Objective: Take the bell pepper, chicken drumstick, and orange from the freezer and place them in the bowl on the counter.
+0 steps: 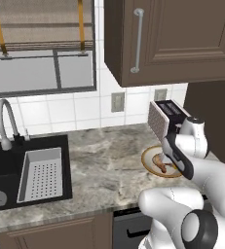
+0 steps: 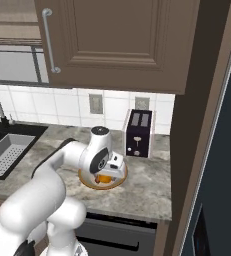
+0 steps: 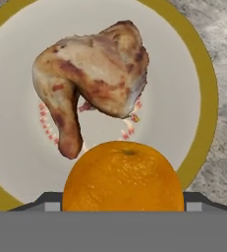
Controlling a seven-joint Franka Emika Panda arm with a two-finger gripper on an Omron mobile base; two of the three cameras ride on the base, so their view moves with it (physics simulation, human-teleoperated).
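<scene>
Orange (image 3: 123, 176) sits between the dark fingertips (image 3: 46, 201) of the gripper (image 2: 108, 172), filling the gap side to side; jaws stand wide, closed on the fruit. Whether it rests on the bowl floor or hangs just above, cannot tell.

Bowl (image 3: 202, 88): beige, tan-gold rim, on the counter (image 1: 104, 165). Chicken drumstick (image 3: 93, 78) lies inside, narrow end pointing toward the orange, close to it but apart. Drumstick also shows from the left base view (image 1: 160, 164), partly behind the arm.

Around: toaster (image 2: 138, 132) stands just behind the bowl against the tiled wall. Sink (image 1: 7, 170) with grey basket (image 1: 41, 174) well apart, at the counter's far end. Dark freezer (image 2: 222, 165) side at right. Brown wall cabinet (image 2: 117, 40) overhead.

Arm: white, bent over the bowl, hand pointing down, hiding much of the bowl from both base views.
</scene>
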